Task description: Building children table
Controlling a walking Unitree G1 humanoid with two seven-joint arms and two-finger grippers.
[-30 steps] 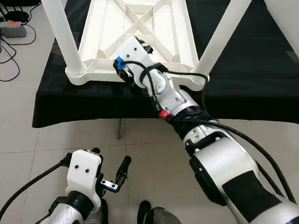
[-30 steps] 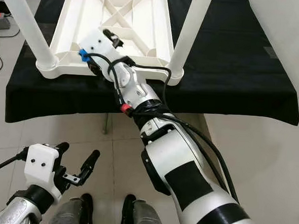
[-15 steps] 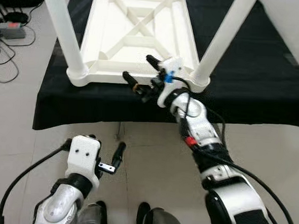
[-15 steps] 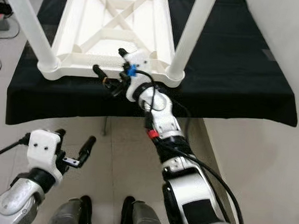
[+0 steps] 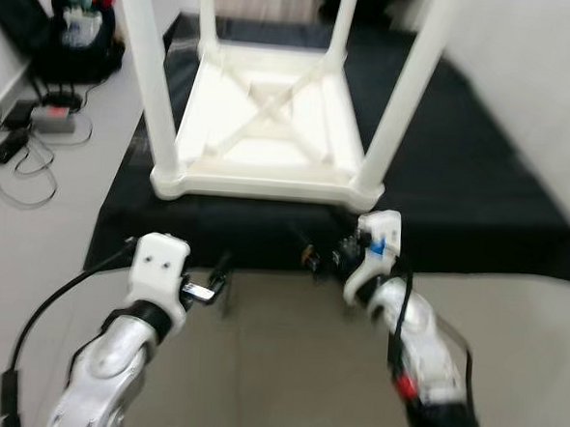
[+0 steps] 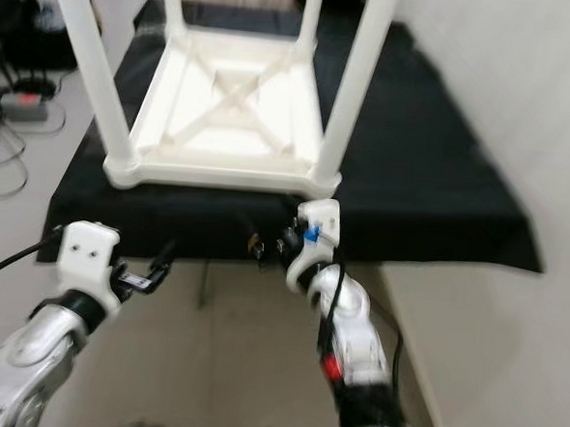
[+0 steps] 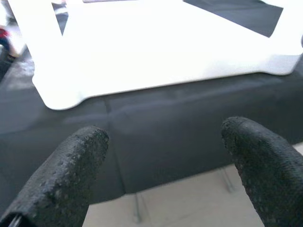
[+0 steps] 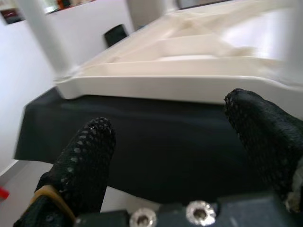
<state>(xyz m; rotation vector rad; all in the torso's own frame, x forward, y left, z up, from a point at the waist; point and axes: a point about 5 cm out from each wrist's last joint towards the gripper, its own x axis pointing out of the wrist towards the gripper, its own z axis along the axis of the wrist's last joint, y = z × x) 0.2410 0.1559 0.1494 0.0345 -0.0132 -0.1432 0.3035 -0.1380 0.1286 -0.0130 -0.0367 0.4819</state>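
Four legs stand up from the upturned white children's table (image 5: 267,125), which lies on the black-draped platform (image 5: 480,187) at my twelve o'clock. My right gripper (image 5: 323,256), fingers spread and empty, sits nearer, just below its near rim. My left gripper (image 7: 161,161), also spread and empty, hangs at about ten o'clock, about as high and a little nearer still.

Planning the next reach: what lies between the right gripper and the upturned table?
Just black cloth separates the right gripper from the white table, per right wrist view.
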